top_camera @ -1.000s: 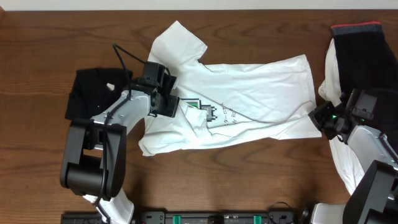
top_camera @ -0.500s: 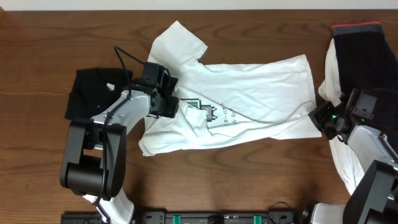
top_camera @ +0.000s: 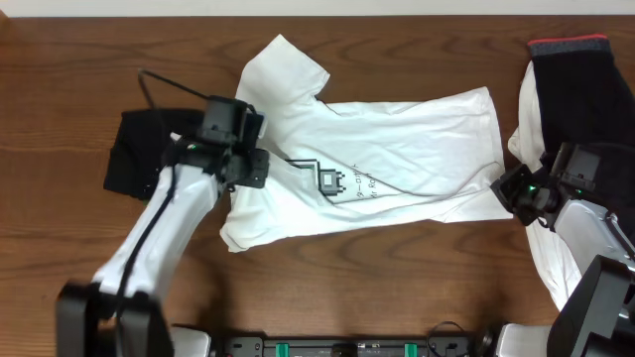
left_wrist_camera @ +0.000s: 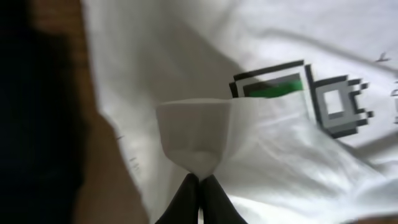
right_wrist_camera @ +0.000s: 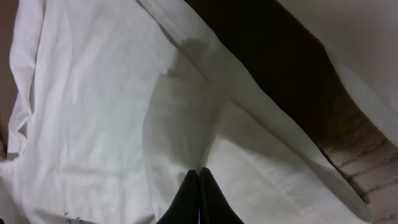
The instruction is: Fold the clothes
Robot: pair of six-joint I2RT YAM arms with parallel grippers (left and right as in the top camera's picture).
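Observation:
The clothes here are chiefly a white T-shirt (top_camera: 397,139) spread flat mid-table, its green-and-black logo (top_camera: 328,179) facing up. My left gripper (top_camera: 258,169) sits at the shirt's left side, just left of the logo. In the left wrist view this gripper (left_wrist_camera: 200,182) is shut on a raised fold of the white cloth (left_wrist_camera: 196,134), with the logo (left_wrist_camera: 298,93) beyond it. At the shirt's right edge my right gripper (top_camera: 506,188) is shut too. The right wrist view shows it (right_wrist_camera: 199,175) pinching a ridge of the T-shirt (right_wrist_camera: 81,112).
A black garment (top_camera: 134,154) lies bunched on the table (top_camera: 79,278) left of the shirt, beside my left arm. At the far right a black garment with a red-and-grey band (top_camera: 580,89) lies over a white one (top_camera: 548,253), next to my right arm.
My left gripper has shut on the shirt's cloth and risen, lifting the fold, which still hides part of the logo. The right gripper has stayed put.

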